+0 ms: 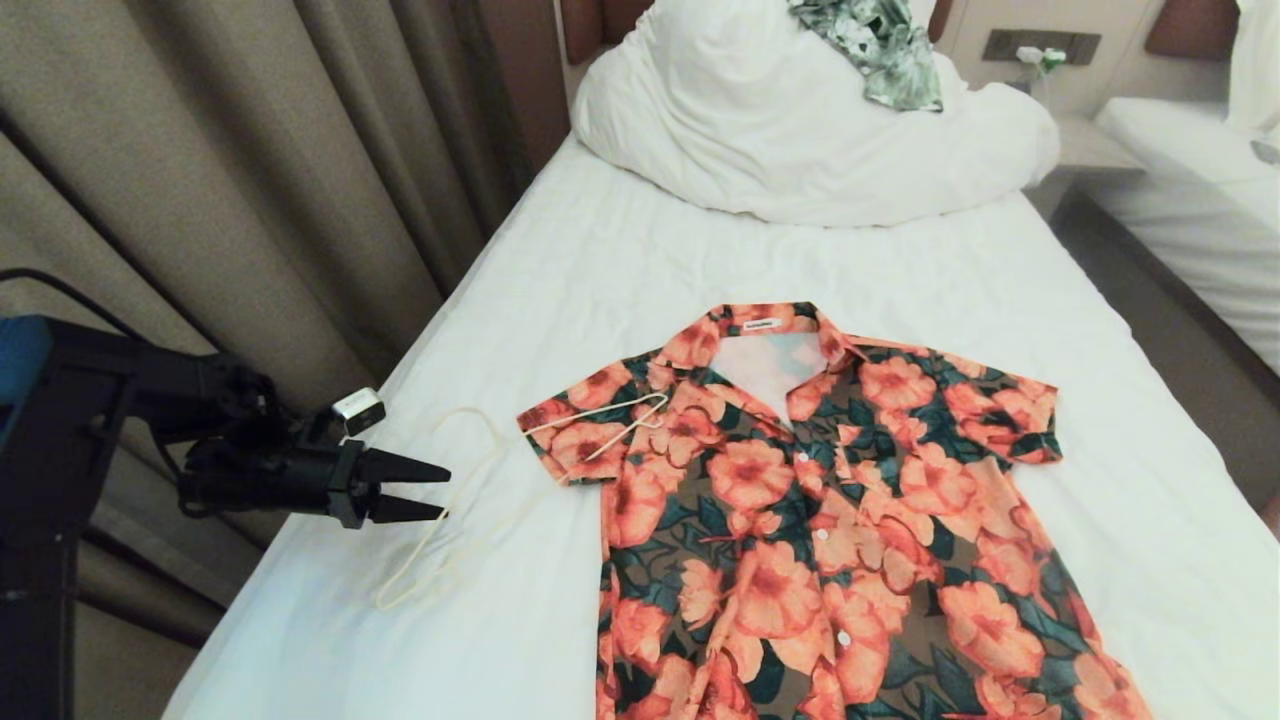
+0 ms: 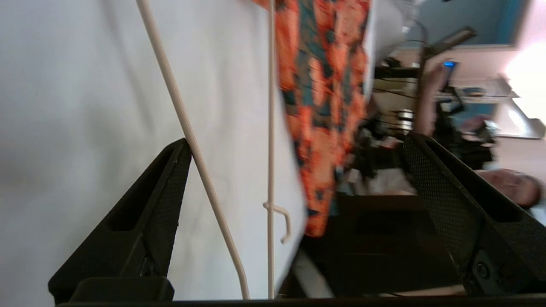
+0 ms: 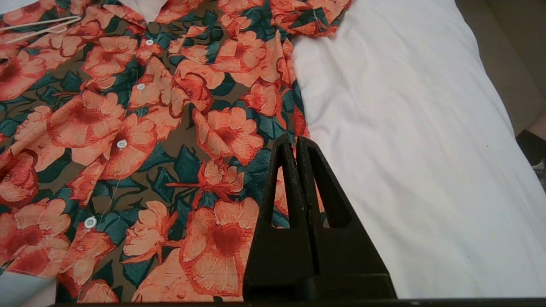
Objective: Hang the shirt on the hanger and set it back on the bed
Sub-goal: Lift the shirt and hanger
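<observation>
The shirt (image 1: pixel 820 520), orange-pink flowers on dark green and brown, lies flat and buttoned on the white sheet of the bed (image 1: pixel 650 260). The cream wire hanger (image 1: pixel 470 470) lies on the sheet beside it, with one end resting on the near sleeve. My left gripper (image 1: pixel 447 492) is open at the bed's left edge, level with the hanger, its lower finger close to the wire. In the left wrist view the hanger's two wires (image 2: pixel 187 128) run between the spread fingers of the left gripper (image 2: pixel 296 145), with the shirt (image 2: pixel 328 85) beyond. My right gripper (image 3: pixel 295 140) is shut and empty above the shirt's side edge (image 3: pixel 149 128).
A bunched white duvet (image 1: pixel 800 130) fills the head of the bed, with a green-and-white leafy garment (image 1: pixel 880 50) on top. Beige curtains (image 1: pixel 250 180) hang along the left side. A second bed (image 1: pixel 1200 200) stands to the right. A person (image 2: pixel 512 187) shows in the background.
</observation>
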